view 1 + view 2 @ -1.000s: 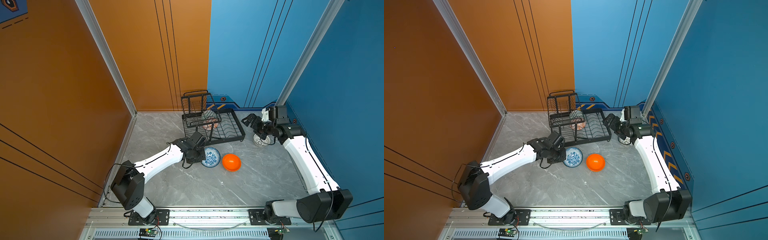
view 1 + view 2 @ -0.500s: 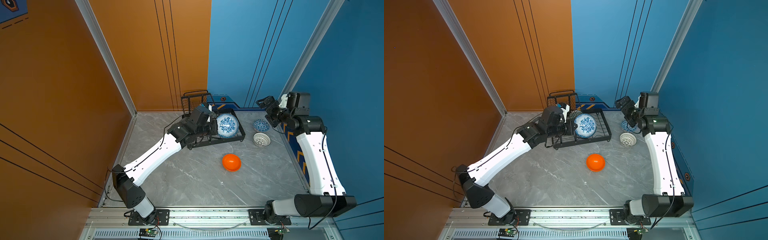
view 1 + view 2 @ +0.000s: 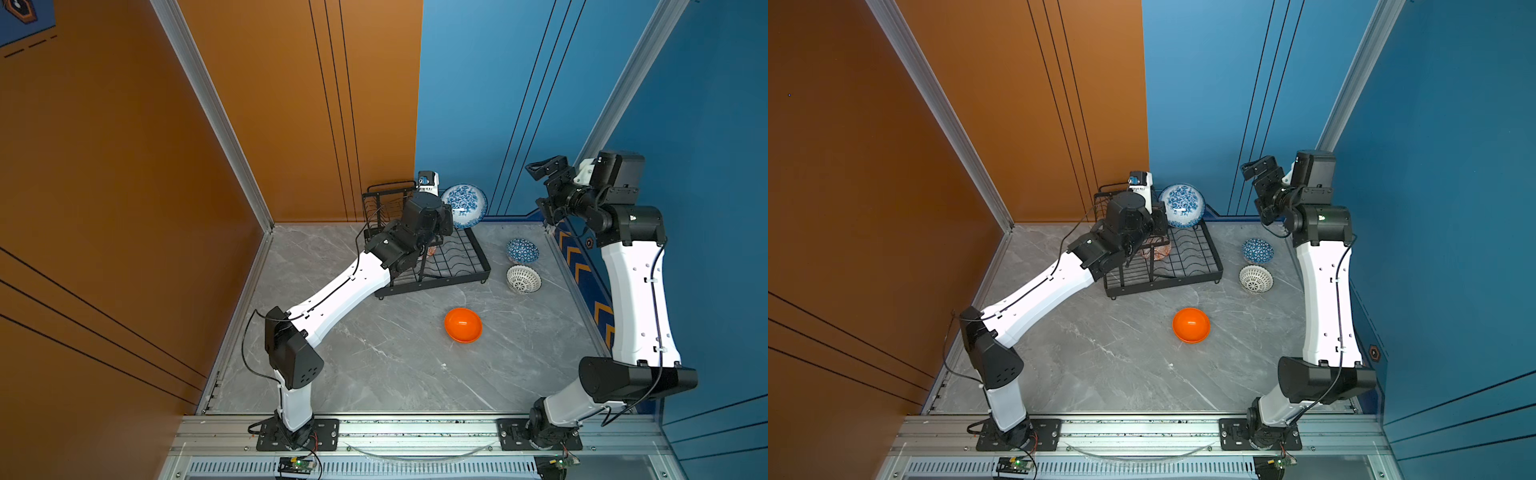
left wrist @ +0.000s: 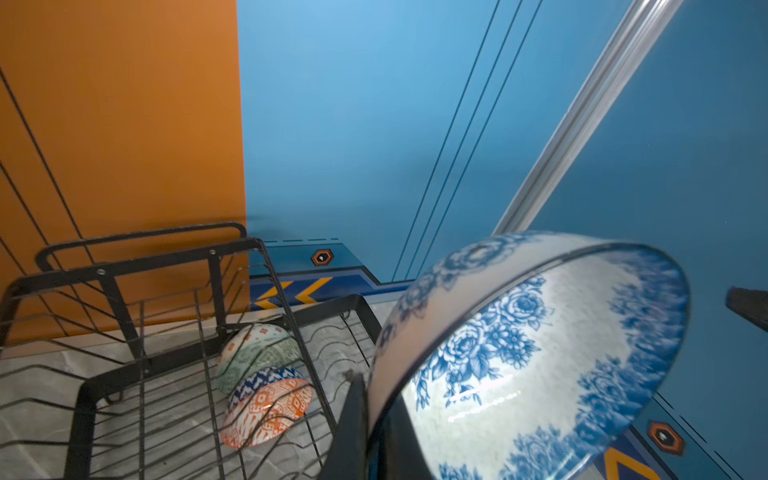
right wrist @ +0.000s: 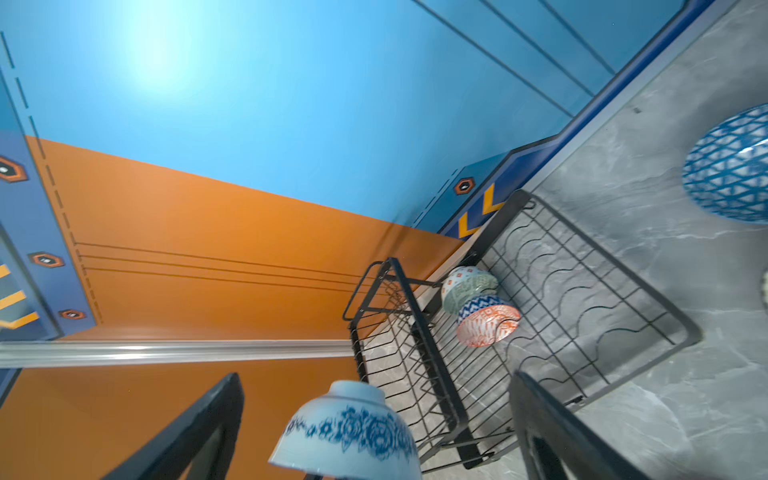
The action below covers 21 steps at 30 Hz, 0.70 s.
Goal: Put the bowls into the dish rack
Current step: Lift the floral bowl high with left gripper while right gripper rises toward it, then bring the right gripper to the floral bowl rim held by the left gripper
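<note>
Grey marble-look tabletop point(image 3: 374, 357) sits boxed in by orange walls and blue walls. At its far end the left gripper point(image 4: 374, 432) is clenched on the rim of the blue-white floral bowl point(image 3: 464, 205), one finger inside the lip and one outside. The bowl hangs clear of the wires, tipped steeply on edge. Its mouth is turned up and toward the front of the table, and its foot faces the blue back wall. In both top views it hovers over the far end of the dish rack point(image 3: 482, 259).

In the rack's lower tray, just beside the raised tier, two bowls stand on edge and touch each other: the pale green bowl point(image 4: 257, 353) and the orange-white diamond bowl point(image 4: 270, 411). A blue zigzag band shows between them. It may be the diamond bowl's outside, but I cannot tell. The raised tier holds nothing.

The right gripper point(image 3: 543, 189) is raised near the right wall with its jaws spread wide and nothing between them. Below it, on the table right of the rack, sit the blue-white triangle bowl point(image 3: 523, 251) and the white-black lattice bowl point(image 3: 523, 279), close together. The plain orange bowl point(image 3: 463, 325) sits alone in front of the rack.
</note>
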Motion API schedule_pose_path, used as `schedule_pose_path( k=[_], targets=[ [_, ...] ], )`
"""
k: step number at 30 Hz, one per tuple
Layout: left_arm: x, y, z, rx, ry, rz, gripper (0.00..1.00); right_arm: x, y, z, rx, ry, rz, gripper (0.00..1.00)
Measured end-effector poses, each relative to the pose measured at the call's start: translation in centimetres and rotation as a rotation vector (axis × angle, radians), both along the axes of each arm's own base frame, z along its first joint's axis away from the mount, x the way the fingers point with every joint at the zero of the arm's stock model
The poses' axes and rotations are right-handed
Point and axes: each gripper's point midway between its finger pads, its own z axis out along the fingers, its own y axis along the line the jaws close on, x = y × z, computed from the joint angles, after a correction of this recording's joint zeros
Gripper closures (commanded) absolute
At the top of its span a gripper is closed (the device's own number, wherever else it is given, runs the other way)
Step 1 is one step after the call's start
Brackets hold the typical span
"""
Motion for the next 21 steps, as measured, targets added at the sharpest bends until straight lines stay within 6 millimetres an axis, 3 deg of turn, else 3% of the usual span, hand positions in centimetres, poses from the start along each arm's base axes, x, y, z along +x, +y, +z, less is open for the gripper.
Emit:
schedule_pose_path(
  k=[9, 18, 21],
  targets=[
    [3.5, 2.4, 2.9, 0.050, -0.227, 0.198, 1.00, 2.7, 8.8, 1.7, 0.180, -0.039, 0.171, 0.00],
    [4.9, 3.9, 3.7, 0.075, -0.316, 0.299, 1.00, 5.5, 13.6, 1.6, 0.331, -0.037, 0.223, 0.03],
    [4.9, 4.5, 4.4, 0.063, -0.339, 0.320, 1.00, 6.2, 14.8, 1.3, 0.371, -0.033, 0.234, 0.12]
  ],
)
